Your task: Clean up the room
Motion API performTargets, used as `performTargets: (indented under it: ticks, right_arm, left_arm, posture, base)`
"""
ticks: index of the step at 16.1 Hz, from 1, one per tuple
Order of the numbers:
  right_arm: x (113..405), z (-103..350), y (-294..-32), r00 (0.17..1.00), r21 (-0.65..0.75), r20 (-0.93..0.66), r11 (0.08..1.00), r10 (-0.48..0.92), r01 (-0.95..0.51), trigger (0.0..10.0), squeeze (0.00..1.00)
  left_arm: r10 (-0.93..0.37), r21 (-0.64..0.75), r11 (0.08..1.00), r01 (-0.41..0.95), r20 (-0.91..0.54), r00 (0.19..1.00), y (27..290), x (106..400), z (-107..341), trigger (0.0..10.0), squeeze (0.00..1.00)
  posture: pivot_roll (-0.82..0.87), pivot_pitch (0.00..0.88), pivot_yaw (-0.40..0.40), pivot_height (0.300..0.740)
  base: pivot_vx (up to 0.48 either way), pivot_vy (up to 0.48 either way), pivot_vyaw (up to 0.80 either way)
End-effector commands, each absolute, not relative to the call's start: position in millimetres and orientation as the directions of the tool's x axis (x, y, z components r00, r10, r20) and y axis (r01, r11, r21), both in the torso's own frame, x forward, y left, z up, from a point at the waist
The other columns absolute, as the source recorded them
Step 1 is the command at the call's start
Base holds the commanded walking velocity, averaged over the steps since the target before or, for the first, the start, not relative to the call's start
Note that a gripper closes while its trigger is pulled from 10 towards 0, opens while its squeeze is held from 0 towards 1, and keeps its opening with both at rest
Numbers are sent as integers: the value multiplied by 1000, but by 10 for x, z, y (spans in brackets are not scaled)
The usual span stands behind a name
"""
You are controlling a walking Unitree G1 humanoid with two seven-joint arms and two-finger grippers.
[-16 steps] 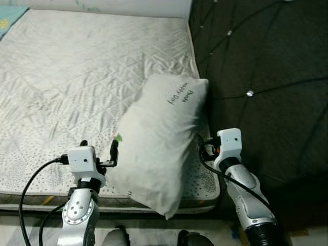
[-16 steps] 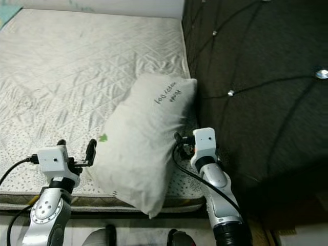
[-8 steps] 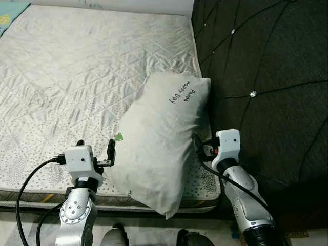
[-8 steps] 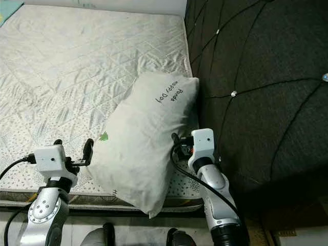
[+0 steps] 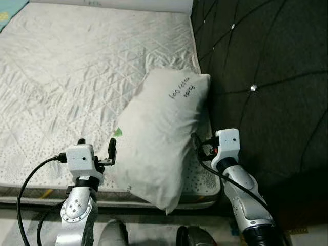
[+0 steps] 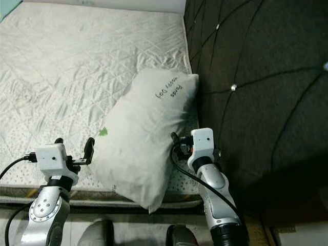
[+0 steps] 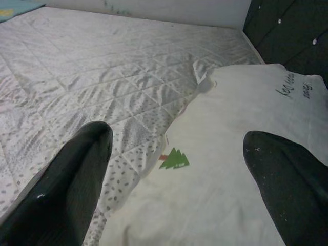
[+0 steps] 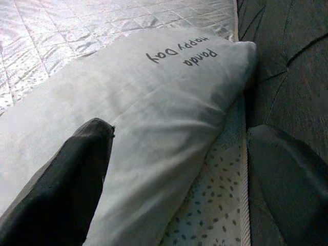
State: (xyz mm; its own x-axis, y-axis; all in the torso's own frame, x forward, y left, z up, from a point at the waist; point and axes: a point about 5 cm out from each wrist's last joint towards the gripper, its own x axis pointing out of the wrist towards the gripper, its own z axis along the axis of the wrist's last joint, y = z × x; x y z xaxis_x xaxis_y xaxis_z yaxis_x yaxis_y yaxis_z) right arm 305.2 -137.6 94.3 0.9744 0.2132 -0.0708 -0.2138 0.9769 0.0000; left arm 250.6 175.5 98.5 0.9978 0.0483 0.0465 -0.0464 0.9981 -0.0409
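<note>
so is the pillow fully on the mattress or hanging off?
Hanging off: the pillow has its near corner past the mattress front edge.

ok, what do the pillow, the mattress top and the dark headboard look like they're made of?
Pillow: matte off-white woven cloth over soft filling, judging by its creases and sag over the bed edge. Mattress top: quilted fabric with a slight sheen, stitched in diamonds. Headboard: dark padded upholstery, tufted with shiny studs; fabric or leatherette, can't tell.

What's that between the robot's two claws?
A white pillow lies between the left gripper and right gripper, on the mattress beside the dark headboard; the head views show it.
</note>
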Motion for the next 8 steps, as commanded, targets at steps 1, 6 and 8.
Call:
performTargets:
  ticks: [1,6,8]
  right_arm:
    - [3033,918,-1390,973,-3,-83,976,218,-219,10000,0]
    - [3051,903,-1356,967,-10,-89,971,238,-240,10000,0]
    - [3062,907,-1355,966,-12,-88,969,243,-245,10000,0]
  left_arm:
    - [55,-32,998,-54,27,998,1758,2482,951,10000,0]
    - [93,-37,995,-92,25,995,1793,2498,951,10000,0]
    - [99,-45,994,-97,29,995,1800,2496,959,10000,0]
  posture:
    - [111,229,-56,651]
    - [110,237,-61,604]
    - [113,234,-63,595]
  base:
    - [0,0,0]
    - [0,0,0]
    - [0,0,0]
